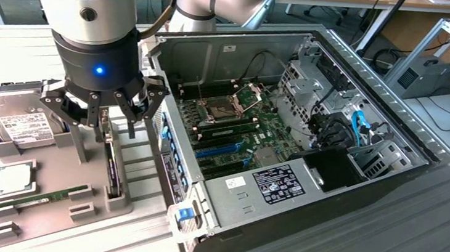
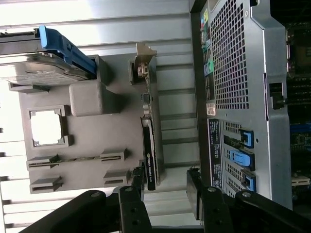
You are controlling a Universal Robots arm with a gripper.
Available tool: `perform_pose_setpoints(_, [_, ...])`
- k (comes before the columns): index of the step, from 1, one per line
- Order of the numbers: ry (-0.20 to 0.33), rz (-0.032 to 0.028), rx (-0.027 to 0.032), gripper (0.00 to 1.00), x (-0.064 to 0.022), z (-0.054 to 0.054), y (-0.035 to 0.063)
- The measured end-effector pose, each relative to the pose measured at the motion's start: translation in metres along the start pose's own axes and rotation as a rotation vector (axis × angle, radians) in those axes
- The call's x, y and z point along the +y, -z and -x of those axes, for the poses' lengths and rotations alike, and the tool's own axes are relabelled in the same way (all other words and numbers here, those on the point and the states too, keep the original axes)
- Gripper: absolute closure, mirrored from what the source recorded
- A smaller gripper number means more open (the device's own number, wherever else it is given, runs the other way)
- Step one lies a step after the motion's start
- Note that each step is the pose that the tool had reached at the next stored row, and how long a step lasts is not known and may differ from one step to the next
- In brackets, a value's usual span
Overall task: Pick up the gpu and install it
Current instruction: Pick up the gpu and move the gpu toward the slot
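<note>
The gpu (image 1: 113,171) is a thin black card standing on its edge in a slot of the grey fixture tray (image 1: 56,165), to the exterior view's left of the open computer case (image 1: 290,138). My gripper (image 1: 108,121) hangs just above the card's near end, open, with nothing between its fingers. In the wrist view the gpu (image 2: 148,141) runs away from my gripper (image 2: 165,187), its silver bracket (image 2: 143,58) at the far end. The card's near end lies close to one finger (image 2: 138,182), not midway between the two.
On the tray also lie a hard drive (image 1: 22,125) in a blue caddy, a square processor (image 1: 13,180) and a green RAM stick (image 1: 36,197). The case's motherboard shows blue expansion slots (image 1: 218,153). The case's rear wall (image 2: 238,97) stands close beside the card.
</note>
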State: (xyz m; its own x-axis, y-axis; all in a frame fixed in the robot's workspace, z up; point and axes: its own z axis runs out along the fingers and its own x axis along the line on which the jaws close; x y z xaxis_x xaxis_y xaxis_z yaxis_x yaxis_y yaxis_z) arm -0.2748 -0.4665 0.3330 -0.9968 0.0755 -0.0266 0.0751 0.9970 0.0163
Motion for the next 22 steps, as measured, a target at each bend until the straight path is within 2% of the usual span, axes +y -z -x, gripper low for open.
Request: perform_pose_setpoints(22, [0.0, -0.0064, -0.0004, 0.52, -0.0002, -0.0008, -0.0081])
